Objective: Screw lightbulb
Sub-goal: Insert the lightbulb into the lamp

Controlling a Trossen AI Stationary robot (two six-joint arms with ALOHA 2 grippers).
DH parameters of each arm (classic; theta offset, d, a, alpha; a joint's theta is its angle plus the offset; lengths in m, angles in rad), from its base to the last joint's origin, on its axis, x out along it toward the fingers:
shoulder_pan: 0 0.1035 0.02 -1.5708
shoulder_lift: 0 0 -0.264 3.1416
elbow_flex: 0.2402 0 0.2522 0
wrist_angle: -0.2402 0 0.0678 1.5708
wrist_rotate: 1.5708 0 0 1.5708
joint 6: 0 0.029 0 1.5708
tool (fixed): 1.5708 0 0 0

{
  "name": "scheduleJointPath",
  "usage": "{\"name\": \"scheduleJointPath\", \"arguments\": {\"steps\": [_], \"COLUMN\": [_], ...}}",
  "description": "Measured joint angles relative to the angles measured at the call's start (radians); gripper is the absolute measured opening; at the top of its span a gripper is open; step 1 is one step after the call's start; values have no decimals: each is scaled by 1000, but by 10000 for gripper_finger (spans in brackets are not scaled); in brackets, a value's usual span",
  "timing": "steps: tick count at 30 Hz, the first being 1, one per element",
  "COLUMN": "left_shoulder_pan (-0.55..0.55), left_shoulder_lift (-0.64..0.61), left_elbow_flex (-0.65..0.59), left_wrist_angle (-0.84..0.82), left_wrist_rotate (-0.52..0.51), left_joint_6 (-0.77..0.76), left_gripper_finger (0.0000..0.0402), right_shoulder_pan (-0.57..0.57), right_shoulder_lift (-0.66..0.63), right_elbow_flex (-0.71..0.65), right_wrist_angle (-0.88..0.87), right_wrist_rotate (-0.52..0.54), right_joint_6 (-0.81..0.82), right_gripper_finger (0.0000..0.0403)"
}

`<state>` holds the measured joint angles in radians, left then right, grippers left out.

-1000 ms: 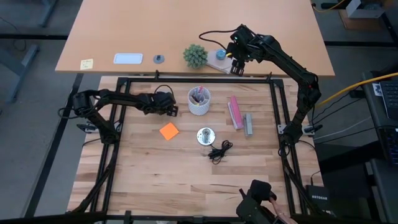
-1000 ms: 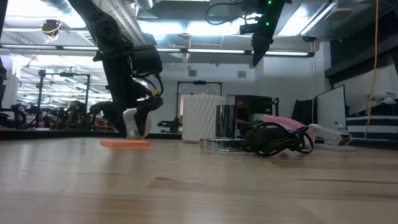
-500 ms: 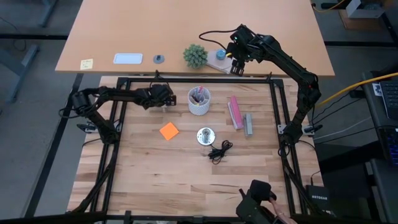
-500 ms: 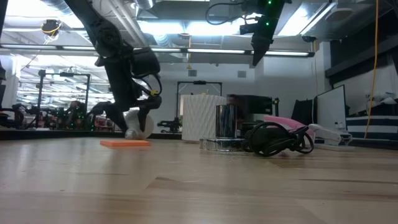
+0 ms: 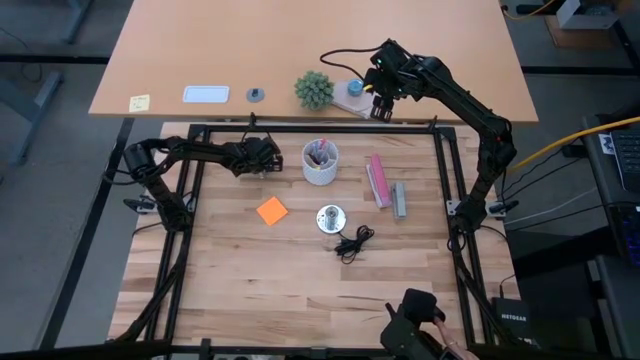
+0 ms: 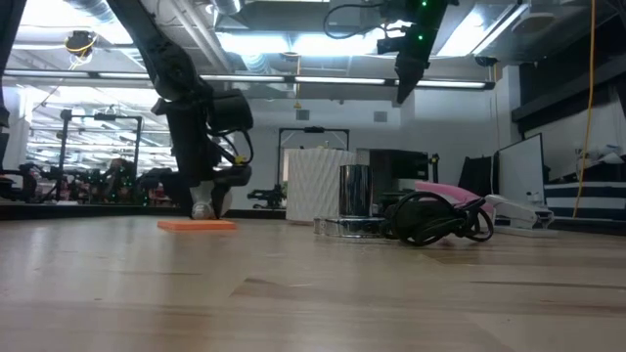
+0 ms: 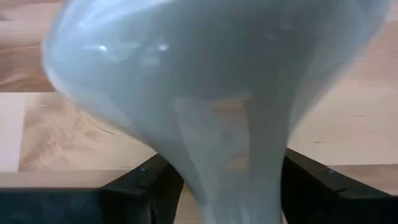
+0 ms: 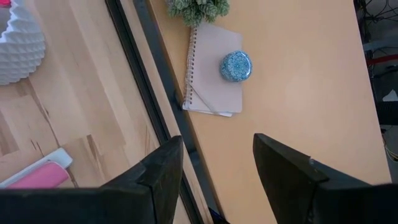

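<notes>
Left gripper (image 5: 262, 156), pinching the small white funnel-shaped lightbulb (image 7: 205, 87), has drawn back from the silvery socket (image 5: 330, 217); screwing not begun.

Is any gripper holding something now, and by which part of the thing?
The left gripper holds the lightbulb by its narrow base end, between the fingers. The right gripper holds nothing; its fingers are open.

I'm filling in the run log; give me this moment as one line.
left gripper: shut on lightbulb, low by cup | right gripper: open, raised over far table | fitting: bare
</notes>
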<state>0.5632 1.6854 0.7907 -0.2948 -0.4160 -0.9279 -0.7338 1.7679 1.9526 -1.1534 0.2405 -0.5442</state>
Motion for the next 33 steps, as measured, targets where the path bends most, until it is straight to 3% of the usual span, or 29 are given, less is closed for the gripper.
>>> {"name": "scheduleJointPath", "arguments": {"steps": [7, 24, 33], "left_shoulder_pan": [-8, -124, -283], "left_shoulder_lift": [-27, -291, -388], "left_elbow_flex": [-4, -3, -3], "left_wrist_angle": [5, 76, 81], "left_wrist_rotate": [25, 80, 80], "left_joint_6": [-14, 50, 78], "left_gripper_finger": [137, 144, 147], "right_shoulder_pan": [0, -15, -13], "right_shoulder_lift": [0, -118, -225], "right_elbow_flex": [0, 0, 0], "right_wrist_angle": [0, -1, -6], "right_wrist_rotate": [0, -56, -261], "right_joint_6": [0, -7, -7], "right_gripper_finger": [200, 200, 200]}}
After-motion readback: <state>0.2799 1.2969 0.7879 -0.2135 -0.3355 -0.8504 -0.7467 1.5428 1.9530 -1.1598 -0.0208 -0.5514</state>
